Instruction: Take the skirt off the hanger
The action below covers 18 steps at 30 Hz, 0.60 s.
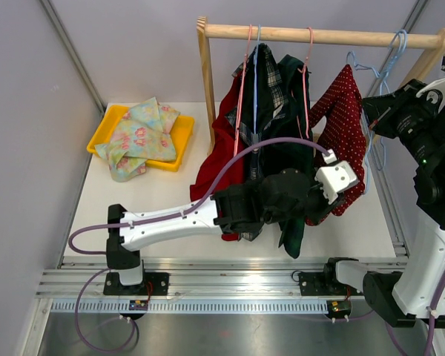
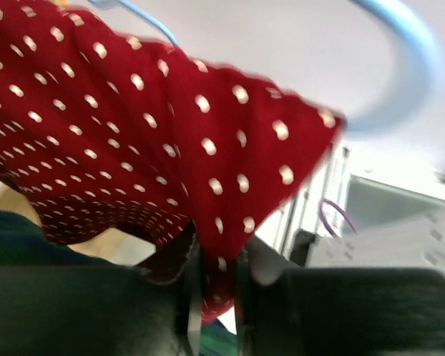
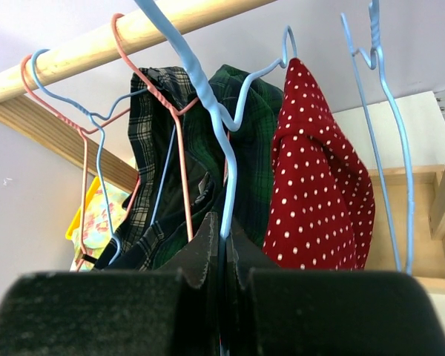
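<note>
No text, label, brand, number or sign can be read anywhere in these views.

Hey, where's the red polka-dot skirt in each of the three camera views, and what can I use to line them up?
Top external: red dotted skirt hangs at upper right, under the wooden rail.
Left wrist: it fills left and centre, hem pinched between the left fingers.
Right wrist: right of centre, beside the blue hanger.
Shared landmark: the rail, seen in top and right wrist only.
</note>
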Motion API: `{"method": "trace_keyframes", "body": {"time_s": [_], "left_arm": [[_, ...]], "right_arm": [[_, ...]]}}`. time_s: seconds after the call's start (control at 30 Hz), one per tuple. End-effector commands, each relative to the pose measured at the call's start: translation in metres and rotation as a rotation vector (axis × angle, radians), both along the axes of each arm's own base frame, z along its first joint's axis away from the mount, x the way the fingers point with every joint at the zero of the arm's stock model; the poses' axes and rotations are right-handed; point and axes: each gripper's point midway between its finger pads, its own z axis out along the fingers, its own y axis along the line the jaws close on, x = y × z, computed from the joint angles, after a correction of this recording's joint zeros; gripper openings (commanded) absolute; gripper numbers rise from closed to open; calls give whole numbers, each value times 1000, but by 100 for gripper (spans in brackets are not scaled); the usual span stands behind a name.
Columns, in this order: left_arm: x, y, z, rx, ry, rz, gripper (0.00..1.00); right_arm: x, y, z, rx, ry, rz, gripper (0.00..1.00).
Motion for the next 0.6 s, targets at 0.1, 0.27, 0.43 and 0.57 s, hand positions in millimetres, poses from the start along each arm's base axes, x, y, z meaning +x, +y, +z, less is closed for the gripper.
{"method": "trace_keyframes", "body": {"time_s": [0.1, 0.27, 0.43, 0.57], "left_arm": [[-28, 15, 9, -23, 23, -31, 25], [-25, 10, 9, -33, 24, -15, 6], [-21, 8, 13, -70, 18, 5, 0], [-30, 7, 8, -86, 28, -33, 0]], "right_arm": [[-3, -7, 38, -31, -146, -34, 0], [-7, -9, 37, -36, -148, -43, 0], [-7, -9, 35, -37, -143, -46, 0], [-5, -10, 35, -38, -143, -52, 0]]}}
